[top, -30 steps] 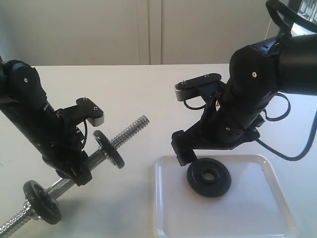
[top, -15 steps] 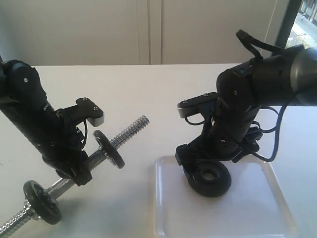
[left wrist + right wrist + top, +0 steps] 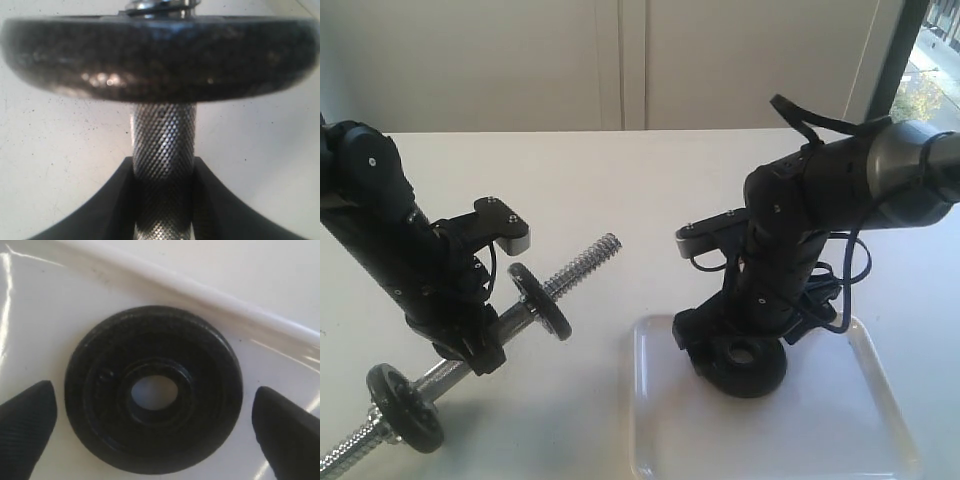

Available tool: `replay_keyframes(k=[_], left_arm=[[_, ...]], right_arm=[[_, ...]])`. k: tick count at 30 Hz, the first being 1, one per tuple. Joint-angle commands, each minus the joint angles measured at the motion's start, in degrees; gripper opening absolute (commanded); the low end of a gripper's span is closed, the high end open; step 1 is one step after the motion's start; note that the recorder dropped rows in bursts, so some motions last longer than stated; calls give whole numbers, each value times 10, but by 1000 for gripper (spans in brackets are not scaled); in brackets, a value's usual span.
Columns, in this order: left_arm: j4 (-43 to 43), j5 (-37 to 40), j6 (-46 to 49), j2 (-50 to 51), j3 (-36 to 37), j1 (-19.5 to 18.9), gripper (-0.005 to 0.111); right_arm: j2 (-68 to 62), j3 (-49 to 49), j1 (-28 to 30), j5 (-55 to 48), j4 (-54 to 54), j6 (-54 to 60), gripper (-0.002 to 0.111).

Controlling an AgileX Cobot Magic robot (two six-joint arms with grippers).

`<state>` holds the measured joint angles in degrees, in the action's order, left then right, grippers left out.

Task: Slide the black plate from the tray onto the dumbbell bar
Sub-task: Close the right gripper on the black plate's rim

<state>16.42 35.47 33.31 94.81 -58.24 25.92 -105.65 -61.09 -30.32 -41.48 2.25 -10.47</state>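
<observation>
The black plate (image 3: 745, 367) (image 3: 154, 389) lies flat near the far left corner of the translucent-white tray (image 3: 820, 440). My right gripper (image 3: 735, 352) (image 3: 152, 427) hangs just over it, open, one finger on each side of the disc and neither touching it. My left gripper (image 3: 470, 335) (image 3: 164, 190) is shut on the knurled middle of the dumbbell bar (image 3: 520, 310) (image 3: 164, 145), holding it tilted with its threaded end (image 3: 588, 255) pointing up and to the right. One black disc (image 3: 540, 300) (image 3: 160, 55) sits on the bar just above the grip, another (image 3: 405, 405) lower down.
The tray's raised rim (image 3: 200, 290) runs close behind the plate. The white tabletop (image 3: 620, 180) stretches between the two arms. A cable (image 3: 850, 290) loops off my right arm above the tray's far edge.
My right arm has moved almost straight down, lowering its gripper to just over the plate. The left arm and the bar have stayed still.
</observation>
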Motion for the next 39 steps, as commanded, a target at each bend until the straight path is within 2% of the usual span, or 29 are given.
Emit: replay_keyframes(k=[1,10,12,14,17,18,20,22,29,39], left_arm=[[33,-2,1,-29,-11,0,0],[33,-2,1,-29,-11,0,0],[33,2,1,-29,-11,0,0],[33,4,1,-29,-11,0,0],[33,4,1,-29,-11,0,0],[33,4,1,-29,-11,0,0],[33,4,1,-29,-11,0,0],[33,2,1,-29,-11,0,0],[33,1,1,-29,-11,0,0],[33,0,1,-29,-11,0,0]], right_arm=[[-8,-4,7,17,-4,-3,105],[-48,-4,7,-1,-8,-9,105],[-53,-4,7,-1,-6,-28,102],[-59,-4,7,-8,-6,-29,86],[-59,-4,7,-8,-6,-29,34],[-59,-4,7,-8,-6,-26,24],[-59,-4,7,-13,-6,-22,8],[-59,-4,7,-11,-3,-22,0],[-44,-4,7,-7,-3,-42,0],[43,-4,7,4,-3,-52,0]])
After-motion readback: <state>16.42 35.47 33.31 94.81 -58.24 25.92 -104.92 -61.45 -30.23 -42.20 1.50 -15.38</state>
